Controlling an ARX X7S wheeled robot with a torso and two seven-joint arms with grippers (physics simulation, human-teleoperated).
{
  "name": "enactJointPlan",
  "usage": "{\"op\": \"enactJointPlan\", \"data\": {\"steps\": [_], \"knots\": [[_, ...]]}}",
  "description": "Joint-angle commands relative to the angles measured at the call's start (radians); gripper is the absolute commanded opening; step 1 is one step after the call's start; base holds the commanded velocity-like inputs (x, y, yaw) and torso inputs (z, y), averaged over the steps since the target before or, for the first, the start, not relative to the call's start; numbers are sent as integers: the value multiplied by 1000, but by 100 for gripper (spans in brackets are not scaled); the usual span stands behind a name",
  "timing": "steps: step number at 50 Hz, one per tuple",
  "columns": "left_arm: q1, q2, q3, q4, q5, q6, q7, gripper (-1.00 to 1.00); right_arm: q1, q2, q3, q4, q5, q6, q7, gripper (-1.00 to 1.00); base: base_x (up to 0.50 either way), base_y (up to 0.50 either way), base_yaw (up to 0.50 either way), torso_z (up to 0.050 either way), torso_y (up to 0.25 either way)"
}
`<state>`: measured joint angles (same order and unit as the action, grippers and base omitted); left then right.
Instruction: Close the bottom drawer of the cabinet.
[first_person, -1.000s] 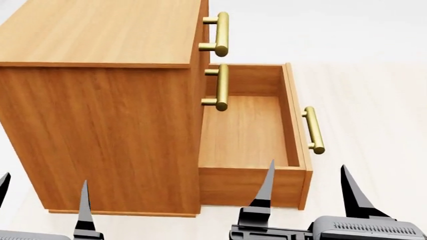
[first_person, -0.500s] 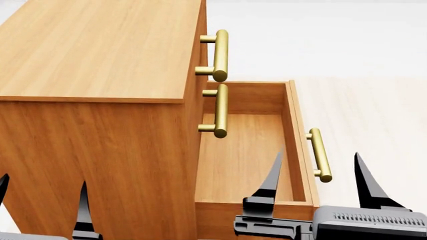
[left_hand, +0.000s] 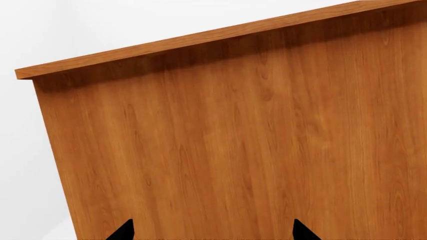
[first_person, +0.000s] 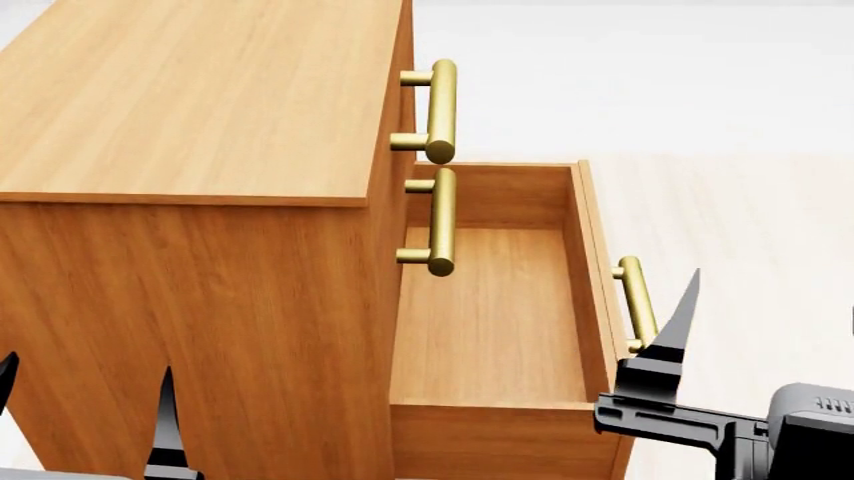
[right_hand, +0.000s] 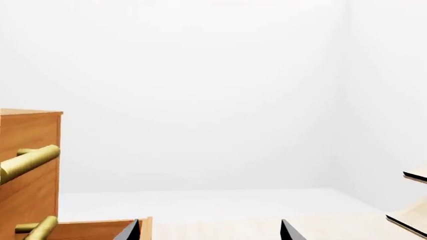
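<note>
The cabinet of warm-brown wood fills the left of the head view. Its bottom drawer stands pulled out to the right, empty, with its brass handle on the outer face. My right gripper is open just beyond the drawer's front; one finger stands by the handle's near end and the other is cut off by the frame edge. In the right wrist view the drawer's front edge shows at the lower left. My left gripper is open, facing the cabinet's side wall, with nothing held.
The two upper drawers are shut, and their brass handles overhang the open drawer. Pale slanted panels show far off in the right wrist view. Pale floor lies beyond the drawer front.
The view shifted first, the cabinet sliding down the frame. Since then my right gripper has moved right, from over the drawer's inside to outside its front by the handle. The left gripper has stayed.
</note>
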<state>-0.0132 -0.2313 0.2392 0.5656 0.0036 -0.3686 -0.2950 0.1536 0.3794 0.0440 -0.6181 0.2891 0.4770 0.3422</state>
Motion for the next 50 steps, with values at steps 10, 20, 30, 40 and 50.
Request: {"op": "enactJointPlan", "data": {"steps": [10,20,30,40,50], "knots": [[4,8,-21,14,-13,-3,25,100,-25,-43,32,489,-76,-335,-129,100,0,0,0,0,0],[4,3,-19,10,-18,1,19,100,-13,-60,26,671,-79,-431,-155,100,0,0,0,0,0],[3,-1,-13,13,-21,-3,13,100,-10,-76,8,832,-87,-561,-205,100,0,0,0,0,0],[0,-5,-10,16,-25,-6,8,100,3,-99,-40,926,-116,-630,-235,100,0,0,0,0,0],[0,-10,-9,15,-29,-4,2,100,27,-115,-78,967,-135,-658,-254,100,0,0,0,0,0]]}}
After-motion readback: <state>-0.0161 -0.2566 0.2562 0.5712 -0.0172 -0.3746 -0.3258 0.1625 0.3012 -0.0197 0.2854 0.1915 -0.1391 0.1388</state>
